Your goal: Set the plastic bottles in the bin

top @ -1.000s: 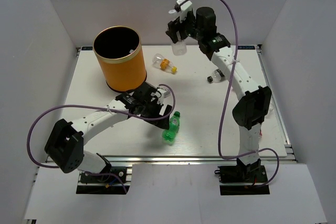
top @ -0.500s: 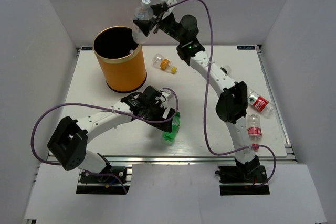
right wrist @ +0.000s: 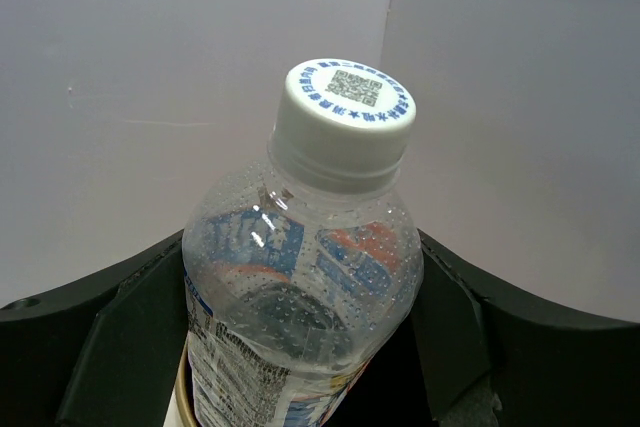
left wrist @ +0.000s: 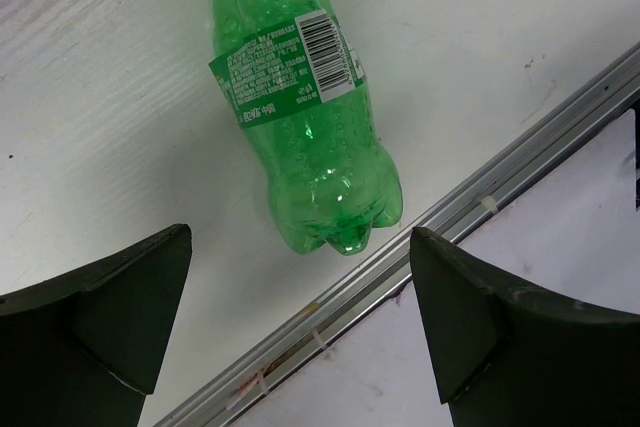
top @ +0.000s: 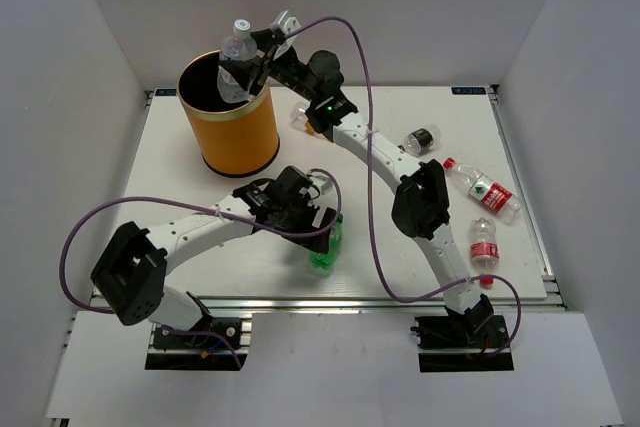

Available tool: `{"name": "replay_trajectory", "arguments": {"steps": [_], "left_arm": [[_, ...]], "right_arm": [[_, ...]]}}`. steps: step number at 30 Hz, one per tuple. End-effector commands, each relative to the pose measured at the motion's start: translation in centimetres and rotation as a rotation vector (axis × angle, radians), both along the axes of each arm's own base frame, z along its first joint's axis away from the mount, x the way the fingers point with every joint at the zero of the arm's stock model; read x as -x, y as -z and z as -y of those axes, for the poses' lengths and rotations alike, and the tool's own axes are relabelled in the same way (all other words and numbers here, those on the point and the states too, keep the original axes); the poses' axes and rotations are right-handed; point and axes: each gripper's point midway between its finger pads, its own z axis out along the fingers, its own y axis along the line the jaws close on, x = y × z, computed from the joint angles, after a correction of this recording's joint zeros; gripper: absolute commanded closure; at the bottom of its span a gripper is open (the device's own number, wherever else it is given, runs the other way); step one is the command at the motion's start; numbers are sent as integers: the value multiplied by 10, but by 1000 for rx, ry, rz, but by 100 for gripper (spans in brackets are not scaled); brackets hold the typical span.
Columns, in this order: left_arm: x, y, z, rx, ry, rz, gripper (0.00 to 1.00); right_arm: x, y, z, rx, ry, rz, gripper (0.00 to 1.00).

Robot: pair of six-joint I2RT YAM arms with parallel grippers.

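Plastic bottles for the bin, one in hand: clear bottle (top: 236,55), clamped between the fingers of the right gripper (top: 243,65), roughly upright, cap up, hanging over the bin (top: 240,137) at about 1 o'clock of its gold rim. Bin itself at 10 o'clock on the worktop (top: 520,137).

For a clean drop: shift the clear bottle toward 7 o'clock, to the middle of the black opening, well inside the rim. Lower slightly to avoid a bounce off the edge, and only then spread the fingers. Lift straight up afterward to keep off the wall. Probably no need for a hard squeeze, given thin walls prone to denting.

Looks, from the right wrist: transparent dimpled body (right wrist: 300,287), blue-and-orange printed label, white cap (right wrist: 345,112) with a small code ringed in blue print. No liquid visible inside, so probably light.

Meanwhile left gripper (left wrist: 300,247), spread wide and holding nothing, poised above the green bottle (left wrist: 300,117). Green bottle flat on its side at 6 o'clock near the front rail (left wrist: 450,209), base toward that rail, barcode label facing up. Best closed across the label band rather than the lobed base.

Waiting at 2 to 4 o'clock, all lying down: dark-labelled bottle (top: 420,140), two red-labelled bottles.
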Motion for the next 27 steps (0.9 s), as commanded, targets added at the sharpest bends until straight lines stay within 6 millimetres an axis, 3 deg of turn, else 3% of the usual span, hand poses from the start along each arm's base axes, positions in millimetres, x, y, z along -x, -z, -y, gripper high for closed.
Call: {"name": "replay_trajectory", "arguments": {"steps": [1,2,6,13,14,15,18,21,22,23,24,26,27], "left_arm": [[0,-5,2,6,-12,29,0],[-2,-8,4,12,-12,36,0],[-3,-9,3,-13,-17,45,0],[-10,-2,22,-31,12,57,0],[-14,-3,24,-29,7,68,0],[-11,0,27,-35,18,63,0],[-19,3,33,-37,20,80,0],[-24,7,38,-53,25,96,0],[-24,10,37,-60,25,90,0],[-27,16,38,-73,20,91,0],[-30,14,42,-64,20,99,0],[-33,20,44,-76,28,95,0],[-37,26,46,-96,22,93,0]], "right_arm": [[-3,-27,8,-78,60,76,21],[-6,-21,7,-65,64,82,10],[-12,-14,9,-37,84,94,10],[-17,-49,43,-53,179,148,10],[-27,-45,53,-41,205,136,10],[-24,-62,67,-50,236,150,10],[-40,-76,108,-25,354,120,10],[-68,-66,162,62,486,17,10],[-65,-73,174,70,506,9,10],[-82,-38,194,160,545,-78,10],[-85,-13,202,210,556,-128,10],[-73,1,225,257,580,-180,10],[-79,36,244,310,608,-248,10]]}}
